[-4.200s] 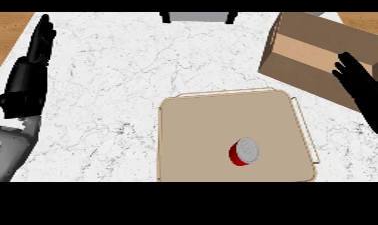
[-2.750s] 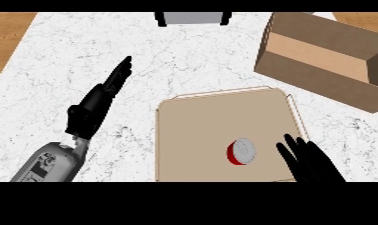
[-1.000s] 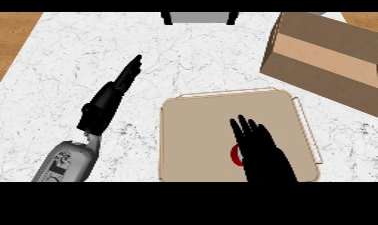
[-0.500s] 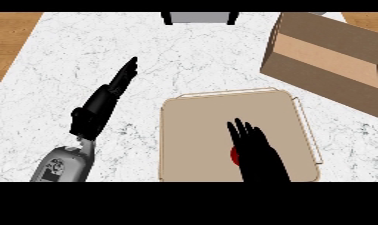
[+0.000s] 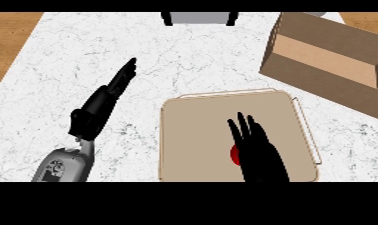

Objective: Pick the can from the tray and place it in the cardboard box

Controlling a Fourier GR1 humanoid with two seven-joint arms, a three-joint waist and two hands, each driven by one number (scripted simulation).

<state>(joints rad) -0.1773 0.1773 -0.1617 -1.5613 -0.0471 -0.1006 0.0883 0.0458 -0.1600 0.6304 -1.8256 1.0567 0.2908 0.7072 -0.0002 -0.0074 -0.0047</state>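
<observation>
We looked down on a white desk (image 5: pixel 177 54) with grey marks like marble. A flat tan tray (image 5: pixel 199 139) lay on it, near the bottom of the view. The can (image 5: pixel 235 154) was in the tray, toward its near edge. We saw only a small bit of red from it, because our right hand (image 5: pixel 258 156) was over it.

Our right hand came in from the bottom edge and lay above the tray. Its fingers (image 5: pixel 244 128) were straight and slightly spread, pointing away from us. They were not curled round the can. We could not tell if the hand touched the can or only hung above it.

Our left hand (image 5: pixel 103 103) was on the left, over the bare desk and beside the tray, not touching it. Its fingers were straight too, pointing up and to the right. It held nothing. The grey forearm (image 5: pixel 63 165) showed under it, at the lower left.

The cardboard box (image 5: pixel 325 61) stood at the top right of the desk, turned at a slant. It was well apart from the can. A small grey and black thing (image 5: pixel 199 18) sat at the far edge of the desk, in the middle. We could not tell what it was. Brown wood (image 5: pixel 16 29) showed past the desk at the top left.
</observation>
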